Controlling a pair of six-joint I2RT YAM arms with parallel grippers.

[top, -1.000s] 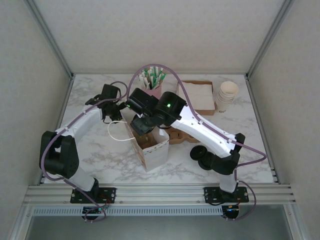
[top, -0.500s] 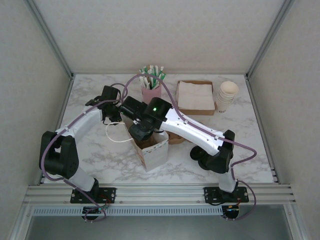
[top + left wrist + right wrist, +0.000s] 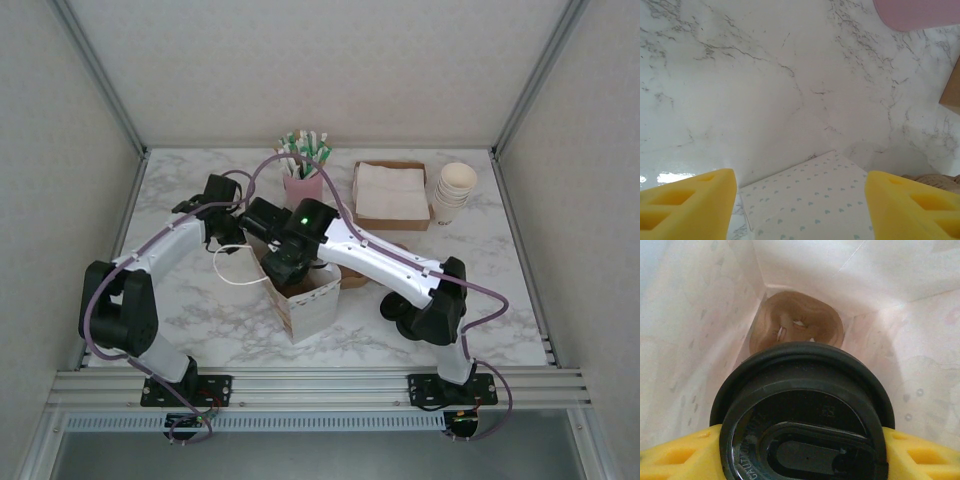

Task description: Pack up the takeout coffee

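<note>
A white paper bag [image 3: 303, 298] printed with small hearts stands open on the marble table. My right gripper [image 3: 286, 262] reaches down into its mouth, shut on the takeout coffee cup. The cup's black lid [image 3: 801, 390] sits between the yellow fingers [image 3: 675, 456]. Below it the bag's white walls [image 3: 700, 340] run down to a brown cup carrier [image 3: 797, 325] at the bottom. My left gripper [image 3: 233, 226] hovers just left of the bag, open. Its yellow fingers [image 3: 687, 205] stand wide on either side of the bag's heart-printed panel [image 3: 815, 210] without touching it.
A pink holder of straws [image 3: 303, 178] stands behind the bag, also seen as a pink rim [image 3: 920, 12]. A cardboard box of napkins [image 3: 390, 192] and a stack of paper cups [image 3: 453, 190] are at back right. Black lids [image 3: 404, 310] lie by the right arm.
My right arm has lowered the lidded cup from above the bag into its mouth. The left gripper stays beside the bag, its fingers slightly narrower.
</note>
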